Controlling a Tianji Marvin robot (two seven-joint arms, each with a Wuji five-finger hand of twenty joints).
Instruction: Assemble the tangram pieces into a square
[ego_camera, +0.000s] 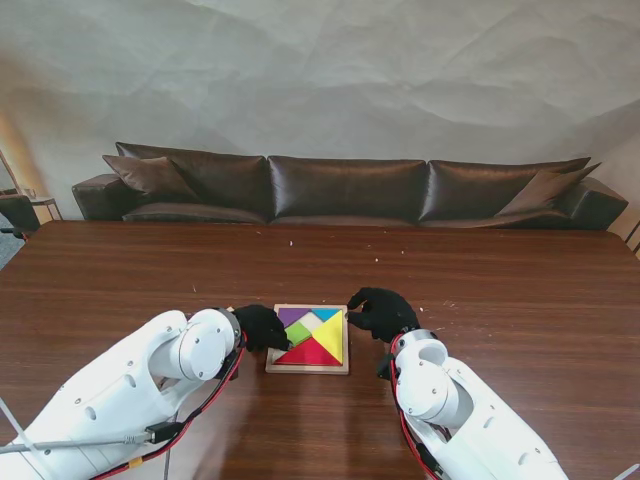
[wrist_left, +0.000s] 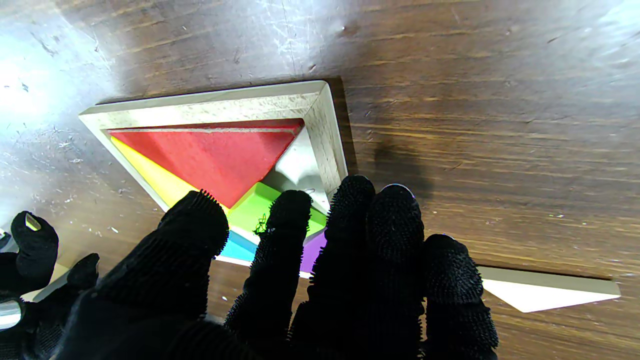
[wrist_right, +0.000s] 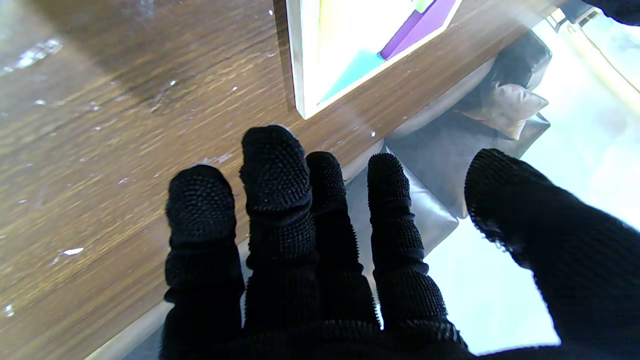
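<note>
Wooden tray (ego_camera: 308, 368) lies mid-desk (ego_camera: 520, 290), coloured tangram pieces (ego_camera: 325, 342) seated inside. Left hand (ego_camera: 262, 326) is spread on the tray's left edge — fingertips (wrist_left: 292, 205) on the green piece (wrist_left: 250, 210), probably nudging it home. Right hand (ego_camera: 381, 312) is spread, nothing held, at the right edge — likely bracing.

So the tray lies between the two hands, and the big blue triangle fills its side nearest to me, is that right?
Not quite: the big triangle on that side is red, not blue, as the stand view shows. The tray does lie between the left hand and the right hand.
</note>
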